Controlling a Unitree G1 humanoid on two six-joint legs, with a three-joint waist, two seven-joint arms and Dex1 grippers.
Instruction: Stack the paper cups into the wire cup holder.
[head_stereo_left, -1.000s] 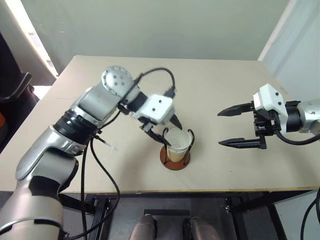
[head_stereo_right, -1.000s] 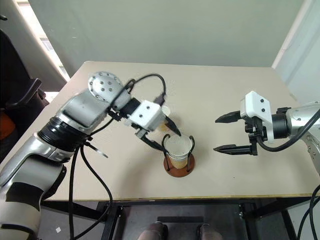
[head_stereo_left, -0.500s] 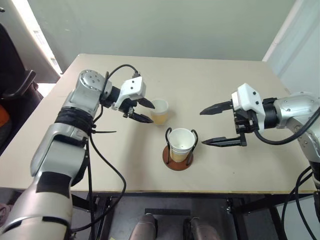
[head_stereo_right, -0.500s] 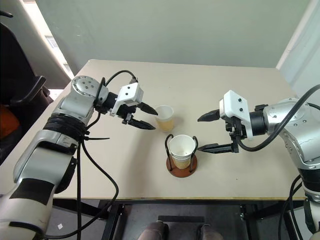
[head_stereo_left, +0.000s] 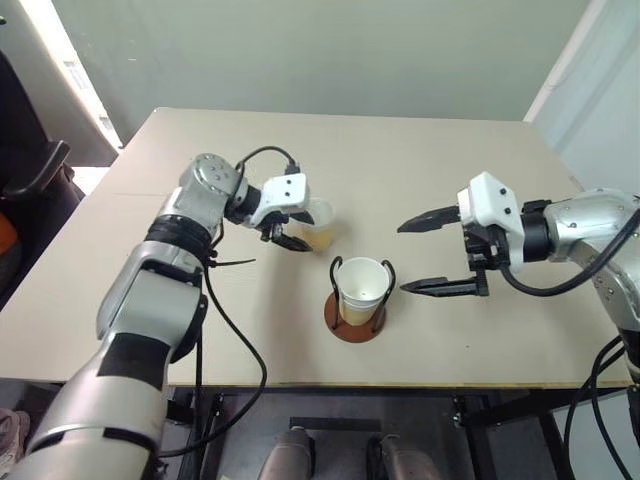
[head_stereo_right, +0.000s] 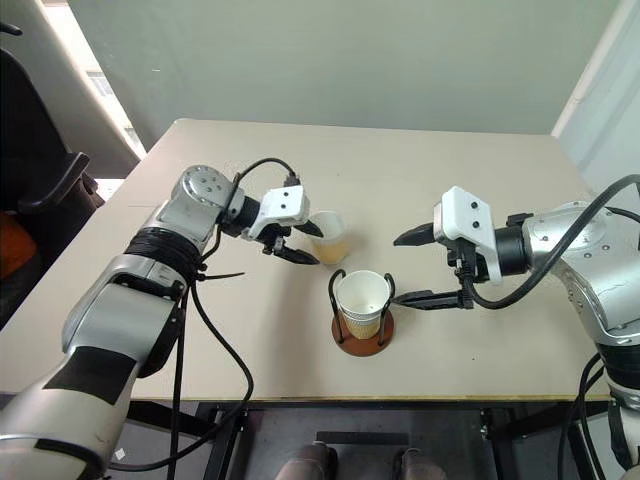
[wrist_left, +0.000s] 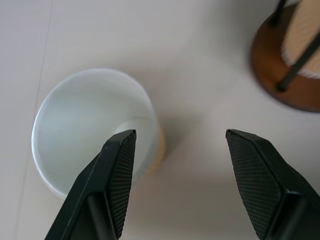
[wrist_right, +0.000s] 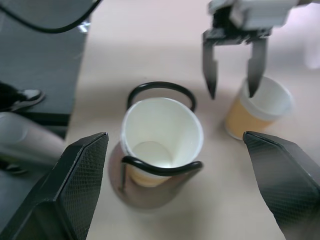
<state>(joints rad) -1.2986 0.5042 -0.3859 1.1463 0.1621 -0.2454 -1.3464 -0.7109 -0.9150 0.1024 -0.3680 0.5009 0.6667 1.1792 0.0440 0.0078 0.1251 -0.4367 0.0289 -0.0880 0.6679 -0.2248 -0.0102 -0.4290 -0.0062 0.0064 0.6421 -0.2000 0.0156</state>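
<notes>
Now we see a pale table (head_stereo_left: 470, 330) from above, with our two arms reaching in from either side. Near the front middle stands the wire cup holder (head_stereo_left: 357, 322), a round reddish-brown base with black wire loops, and paper cups (head_stereo_left: 362, 290) are already nested inside it, white rim up. One loose cup (head_stereo_left: 318, 224) stands upright on the table just behind and to the left of the holder, apart from it.

Our left gripper (head_stereo_left: 295, 231) is at that loose cup with its jaws apart and not gripping. In the left wrist view one finger (wrist_left: 116, 170) hangs over the cup's white mouth and the other (wrist_left: 255, 180) sits outside over bare table, so the fingers straddle the cup's wall on the holder's side. Our right gripper (head_stereo_left: 422, 255) hovers to the right of the holder, jaws spread wide and empty.

We judge several risks here. A pinch on one thin wall could crush or dent the rim, and a dented cup may not slide into the stack. A finger pressing down on the rim, or a push sideways, could tip the light cup over or shove it into the holder. A weak pinch could drop the cup on the way.
</notes>
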